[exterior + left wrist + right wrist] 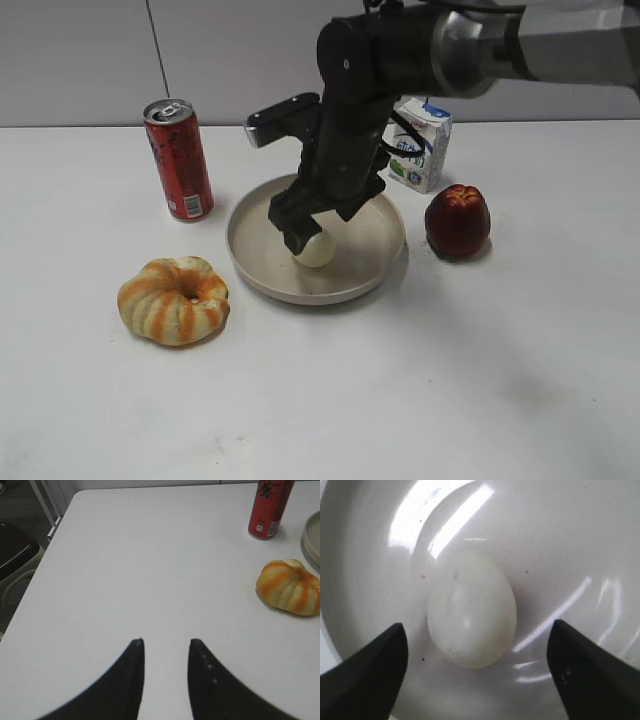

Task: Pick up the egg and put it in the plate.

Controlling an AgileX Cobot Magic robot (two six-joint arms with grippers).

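Note:
The pale egg (317,250) lies in the beige plate (375,262) at the table's middle. In the right wrist view the egg (472,610) rests on the plate's floor (560,545), with a gap on each side between it and the fingers. My right gripper (318,222) (478,630) is open just above the egg and touches nothing. My left gripper (166,641) is open and empty over bare table at the left; it does not show in the exterior view.
A red can (178,160) stands left of the plate. An orange-striped ring bread (174,299) lies at front left. A dark red apple-like fruit (458,221) and a small milk carton (421,146) are to the right. The left wrist view shows the table's left edge (30,587).

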